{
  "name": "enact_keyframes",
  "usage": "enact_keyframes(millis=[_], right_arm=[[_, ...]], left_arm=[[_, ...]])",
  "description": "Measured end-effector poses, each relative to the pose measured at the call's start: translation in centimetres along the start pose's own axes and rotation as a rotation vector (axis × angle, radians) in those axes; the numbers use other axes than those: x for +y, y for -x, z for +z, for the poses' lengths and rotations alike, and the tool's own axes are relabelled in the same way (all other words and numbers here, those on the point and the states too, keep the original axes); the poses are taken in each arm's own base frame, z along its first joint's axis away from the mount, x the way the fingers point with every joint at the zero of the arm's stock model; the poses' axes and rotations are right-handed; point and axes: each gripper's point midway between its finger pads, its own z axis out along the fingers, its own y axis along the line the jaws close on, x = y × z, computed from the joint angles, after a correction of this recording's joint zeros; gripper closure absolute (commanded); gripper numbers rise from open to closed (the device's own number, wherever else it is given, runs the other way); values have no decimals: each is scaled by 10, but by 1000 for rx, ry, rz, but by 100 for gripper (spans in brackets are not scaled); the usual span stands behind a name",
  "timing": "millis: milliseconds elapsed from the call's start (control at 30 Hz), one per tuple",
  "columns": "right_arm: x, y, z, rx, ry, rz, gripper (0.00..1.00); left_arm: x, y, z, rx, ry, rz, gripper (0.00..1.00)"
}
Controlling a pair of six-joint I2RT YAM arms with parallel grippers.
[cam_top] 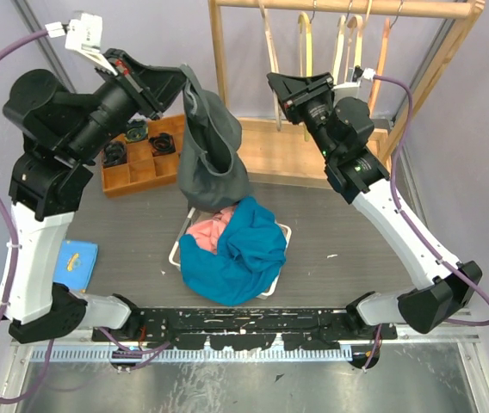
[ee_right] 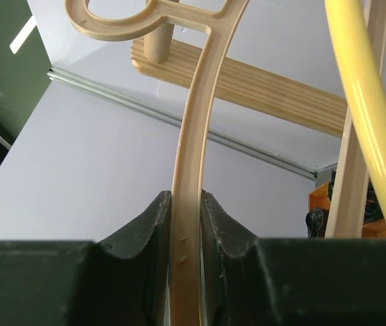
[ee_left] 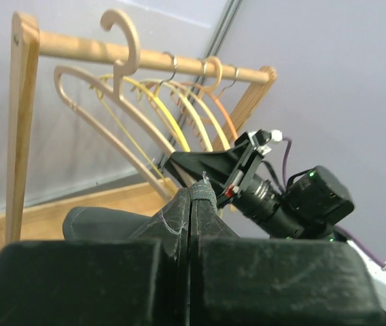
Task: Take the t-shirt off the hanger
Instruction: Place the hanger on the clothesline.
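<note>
Two grips, as I saw them: left gripper (cam_top: 182, 83) clenched on the grey t-shirt (cam_top: 214, 159) — upper centre of frame; right gripper (ee_right: 187, 217) clamped around the beige hanger (ee_right: 194, 129).

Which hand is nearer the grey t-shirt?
Left. The left hand pinches the grey t-shirt; the right hand is apart from it, clamped on a beige hanger.

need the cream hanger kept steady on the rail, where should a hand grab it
Take the cream hanger by the slim strip just below its hook, pinching it across its narrow width and coming up from below the rail. The strip is thin and bare there, and the yellow hanger crowds one side. The right hand clamps it that way now.
</note>
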Motion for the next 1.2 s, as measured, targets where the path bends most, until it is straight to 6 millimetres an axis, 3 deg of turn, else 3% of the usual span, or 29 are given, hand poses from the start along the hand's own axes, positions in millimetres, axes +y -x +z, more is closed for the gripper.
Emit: enact_keyframes(millis=[167,467,1200], right_arm=[[-1,3,1,-18,-5,15,78],[-3,7,3,-39,-18,34,77],[-15,3,23,-31,-81,64,77]], left_arm=[[-14,24,-9,-59,-31,7,100],[-20,34,-10,-91,-48,-16,100],[-53,89,-23,-279,-161,-105,100]])
